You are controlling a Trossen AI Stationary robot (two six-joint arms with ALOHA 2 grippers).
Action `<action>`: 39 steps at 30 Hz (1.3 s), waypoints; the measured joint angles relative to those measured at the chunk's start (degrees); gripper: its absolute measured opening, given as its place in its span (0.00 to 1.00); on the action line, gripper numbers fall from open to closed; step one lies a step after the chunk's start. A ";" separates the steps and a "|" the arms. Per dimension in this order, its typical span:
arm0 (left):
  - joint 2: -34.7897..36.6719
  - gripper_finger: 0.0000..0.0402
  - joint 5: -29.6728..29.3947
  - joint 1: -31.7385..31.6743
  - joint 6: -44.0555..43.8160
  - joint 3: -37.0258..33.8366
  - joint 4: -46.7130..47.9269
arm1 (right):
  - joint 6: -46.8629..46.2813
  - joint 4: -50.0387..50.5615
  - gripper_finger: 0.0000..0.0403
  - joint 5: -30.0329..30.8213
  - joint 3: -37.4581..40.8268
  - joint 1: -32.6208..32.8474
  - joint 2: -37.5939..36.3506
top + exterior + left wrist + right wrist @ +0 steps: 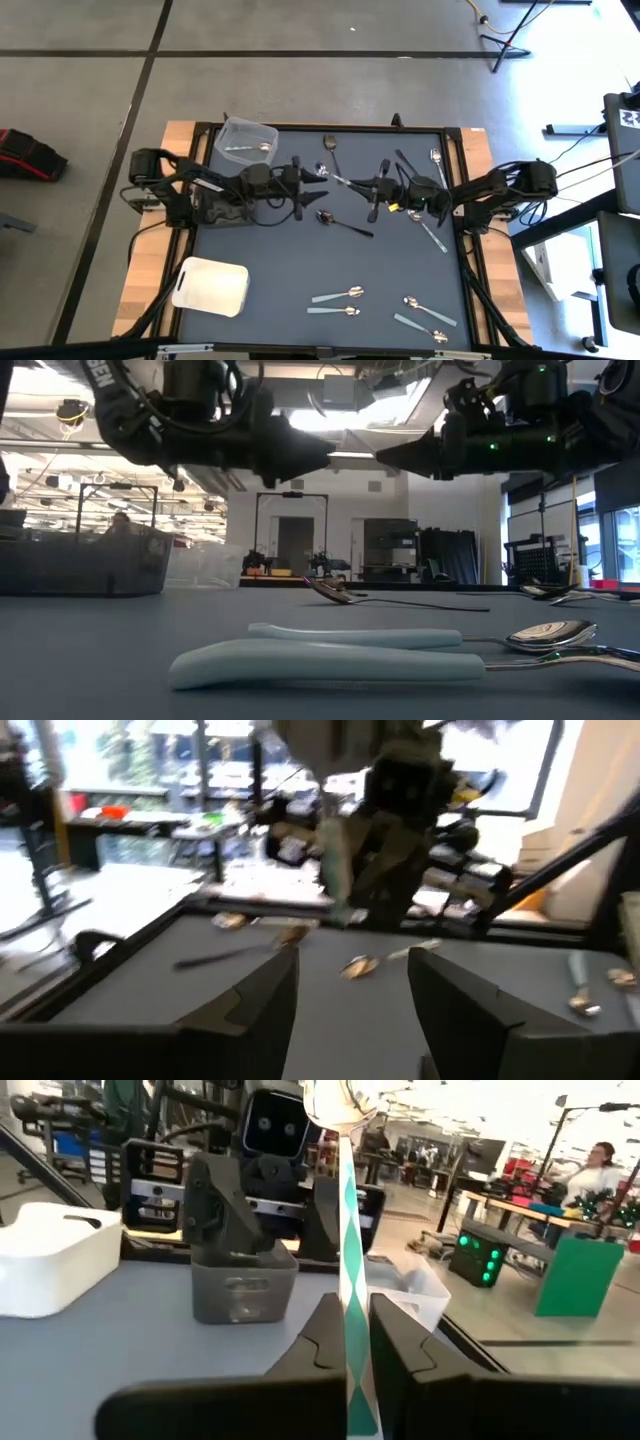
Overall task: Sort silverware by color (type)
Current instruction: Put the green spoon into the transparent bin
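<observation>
Now the right gripper (345, 1350) is pinching a green-and-white patterned spoon (350, 1260) — handle between its closed fingers, bowl pointing outward along them — hovering above mid-table. Facing it, the left gripper (297, 187) is hanging partly open, empty — both arms stretching level.

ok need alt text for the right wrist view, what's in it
The right hand is shut on a spoon with a green-and-white patterned handle, held upright with its shiny bowl at the top. Beyond it on the grey table stand a white tray and a clear tub, with the left arm behind the tub.
</observation>
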State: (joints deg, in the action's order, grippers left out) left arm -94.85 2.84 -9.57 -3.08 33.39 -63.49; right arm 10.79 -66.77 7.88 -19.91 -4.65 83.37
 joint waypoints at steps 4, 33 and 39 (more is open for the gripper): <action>-2.70 0.46 -0.28 0.90 0.65 0.48 -5.79 | 0.00 -0.73 0.02 -0.22 -1.13 0.98 2.22; -3.84 0.03 -1.78 1.51 1.75 0.50 -11.84 | -2.86 -0.64 0.07 -2.90 -4.73 0.92 7.70; -3.83 0.04 -1.93 1.52 1.89 0.50 -11.20 | -3.90 -0.53 0.13 -2.36 -4.76 0.90 7.32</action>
State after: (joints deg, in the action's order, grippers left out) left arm -98.68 0.92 -8.05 -1.18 33.89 -74.69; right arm 6.88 -67.31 5.52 -24.67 -3.75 90.69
